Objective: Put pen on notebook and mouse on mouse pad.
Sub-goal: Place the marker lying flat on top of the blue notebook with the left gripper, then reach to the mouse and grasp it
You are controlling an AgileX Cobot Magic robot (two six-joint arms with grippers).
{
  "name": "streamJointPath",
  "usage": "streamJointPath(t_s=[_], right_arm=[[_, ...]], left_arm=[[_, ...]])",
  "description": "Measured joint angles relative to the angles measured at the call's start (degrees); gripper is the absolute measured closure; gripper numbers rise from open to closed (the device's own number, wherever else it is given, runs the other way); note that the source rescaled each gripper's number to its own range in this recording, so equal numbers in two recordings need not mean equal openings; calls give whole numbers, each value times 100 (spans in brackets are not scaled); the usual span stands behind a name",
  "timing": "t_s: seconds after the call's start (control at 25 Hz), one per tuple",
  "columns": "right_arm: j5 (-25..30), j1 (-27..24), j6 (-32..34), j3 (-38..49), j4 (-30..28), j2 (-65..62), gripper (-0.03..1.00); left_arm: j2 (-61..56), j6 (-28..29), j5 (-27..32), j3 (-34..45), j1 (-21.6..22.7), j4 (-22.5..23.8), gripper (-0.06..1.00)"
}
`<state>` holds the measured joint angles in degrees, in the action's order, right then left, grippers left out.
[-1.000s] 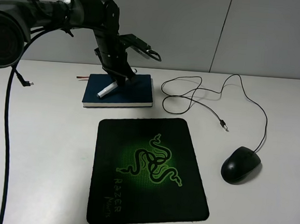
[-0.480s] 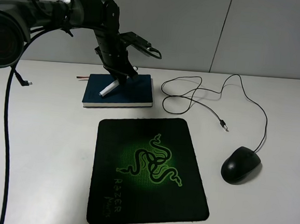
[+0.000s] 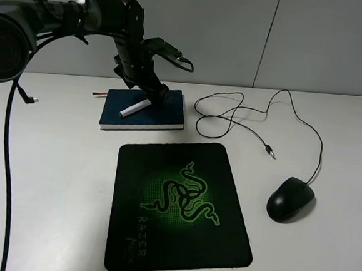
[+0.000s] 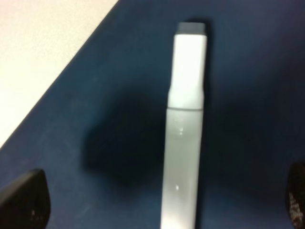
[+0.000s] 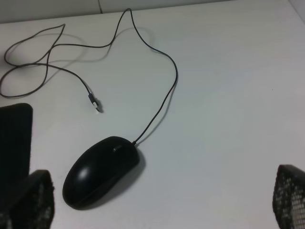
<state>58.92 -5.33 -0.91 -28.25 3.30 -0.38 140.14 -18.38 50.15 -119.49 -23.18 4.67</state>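
The white pen (image 3: 135,109) (image 4: 186,129) lies flat on the dark blue notebook (image 3: 164,112) (image 4: 248,95) at the back left. My left gripper (image 3: 153,93) (image 4: 159,202) hovers just above the pen's far end, open, its fingertips (image 4: 24,202) wide on either side and off the pen. The black mouse (image 3: 291,199) (image 5: 102,171) sits on the bare table to the right of the green-logo mouse pad (image 3: 179,204) (image 5: 14,138), apart from it. My right gripper (image 5: 159,200) is open above and short of the mouse; the exterior high view does not show it.
The mouse cable (image 3: 258,116) (image 5: 157,109) loops across the back right of the white table, its plug (image 3: 269,152) (image 5: 96,105) lying between notebook and mouse. A reddish ribbon (image 3: 98,94) sticks out to the left of the notebook. A loose dark cable end (image 3: 32,100) hangs at the left.
The pen, held tilted in the left gripper a second ago, now lies flat on the notebook. The left gripper has let go. The mouse has not moved.
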Motion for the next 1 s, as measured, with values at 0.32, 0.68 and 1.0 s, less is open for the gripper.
streamJointPath(t_s=[0.32, 0.68, 1.0], right_arm=[[0, 0, 0, 0, 0, 0, -3], [0, 0, 0, 0, 0, 0, -3], [0, 0, 0, 0, 0, 0, -3]], left_arm=[[-92, 0, 368, -106, 0, -4, -5], [-914, 311, 1719, -135, 0, -44, -5], [-1820, 475, 1738, -135, 0, -782, -5]])
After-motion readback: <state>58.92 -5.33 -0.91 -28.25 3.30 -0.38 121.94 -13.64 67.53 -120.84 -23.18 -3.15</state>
